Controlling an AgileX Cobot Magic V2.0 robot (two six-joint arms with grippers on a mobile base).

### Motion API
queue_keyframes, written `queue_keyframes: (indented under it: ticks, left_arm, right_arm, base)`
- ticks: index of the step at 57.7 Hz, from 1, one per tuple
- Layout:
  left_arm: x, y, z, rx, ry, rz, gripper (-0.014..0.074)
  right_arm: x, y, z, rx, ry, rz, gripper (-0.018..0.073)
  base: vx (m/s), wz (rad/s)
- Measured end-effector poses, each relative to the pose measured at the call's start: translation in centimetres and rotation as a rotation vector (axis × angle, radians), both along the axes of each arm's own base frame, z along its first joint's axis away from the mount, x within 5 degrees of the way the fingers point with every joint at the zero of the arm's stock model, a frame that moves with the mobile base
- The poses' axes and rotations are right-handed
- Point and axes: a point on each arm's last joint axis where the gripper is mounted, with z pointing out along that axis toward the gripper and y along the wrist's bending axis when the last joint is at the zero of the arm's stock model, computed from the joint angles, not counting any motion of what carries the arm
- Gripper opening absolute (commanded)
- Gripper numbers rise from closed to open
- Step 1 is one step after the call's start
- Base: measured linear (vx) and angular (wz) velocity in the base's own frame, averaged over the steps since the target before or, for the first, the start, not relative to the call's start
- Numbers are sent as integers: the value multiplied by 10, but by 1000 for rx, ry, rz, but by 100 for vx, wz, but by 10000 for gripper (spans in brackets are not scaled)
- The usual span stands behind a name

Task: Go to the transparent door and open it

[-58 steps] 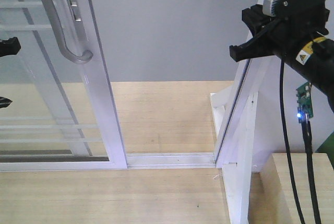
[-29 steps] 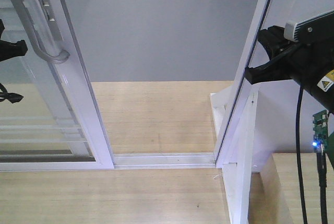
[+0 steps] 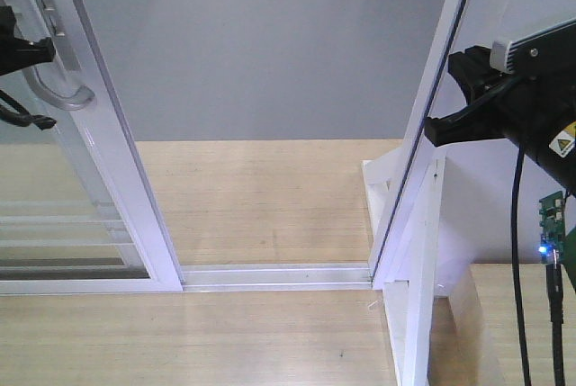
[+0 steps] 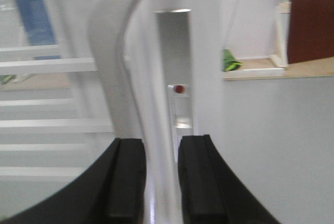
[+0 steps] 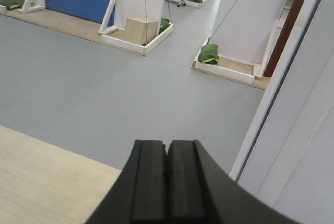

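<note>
The transparent door (image 3: 108,161) stands at the left, a glass panel in a white frame with thin white bars. Its curved grey-silver handle (image 3: 67,94) is on the stile. My left gripper (image 3: 43,85) is at the left edge, its black fingers by the handle. In the left wrist view the gripper (image 4: 160,179) is open and empty by the handle (image 4: 117,67), which runs up behind the fingers (image 4: 127,177). My right gripper (image 3: 434,128) is shut and empty, held high at the right beside the fixed frame; its wrist view shows the gripper (image 5: 167,182) with pads pressed together.
The white fixed frame post (image 3: 423,161) and its wooden brace (image 3: 409,323) stand at the right. The floor track (image 3: 270,275) runs across the doorway. Beyond it lie a wooden floor and a grey floor (image 3: 270,53). A black cable and a circuit board (image 3: 551,219) hang off the right arm.
The door has slid to the left with my left gripper near its handle, and the doorway is wider. The right arm shifted right and down early, then held still.
</note>
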Motion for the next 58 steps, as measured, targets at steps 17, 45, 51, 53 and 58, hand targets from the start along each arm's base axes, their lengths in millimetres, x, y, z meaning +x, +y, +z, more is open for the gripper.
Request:
queue_keyframes:
  ticks: [17,45,51,53,58]
  left_arm:
    - [21,14,3,56,1,66,327]
    - [47,41,-6,53,36,122,272]
    - [47,54,-6,51,34,158,236]
    - [47,57,-6,50,35,165,225]
    - [46,62,-6,46,37,179,205]
  right_arm:
    - [0,0,-2,-46,10,8,-6]
    - [0,0,-3,-50,15,8,-6]
    - [0,0,-3,-51,16,8,-6]
    - [0,0,-3,-51,16,8,-6]
    - [0,0,-3,-51,16,8,-6]
  base:
    - [0,0]
    - [0,0]
    - [0,0]
    - [0,0]
    - [0,0]
